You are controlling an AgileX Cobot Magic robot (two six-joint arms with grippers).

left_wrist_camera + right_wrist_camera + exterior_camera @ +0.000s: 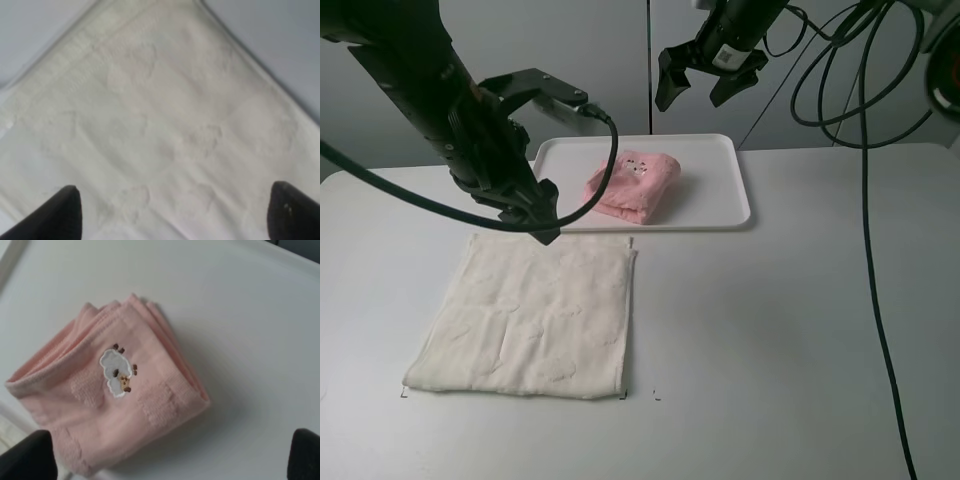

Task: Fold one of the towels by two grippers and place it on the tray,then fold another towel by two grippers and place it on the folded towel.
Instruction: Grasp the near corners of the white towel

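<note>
- Pink towel [632, 186] is folded into a chunky square and sits on the white tray [720, 190], toward the tray's 9 o'clock side, little sheep patch facing up.
- Tray's at 12 o'clock on the desk [800, 330].
- Cream towel [530, 315] lies flat and unfolded on the desk, around 7 o'clock from the tray.
- Right hand [692, 95] is spread wide, grasping nothing, up in the air over the tray's 12 o'clock edge.
- Left hand [172, 220] is released too, fingers wide, high over the cream towel's 12 o'clock edge.
</note>
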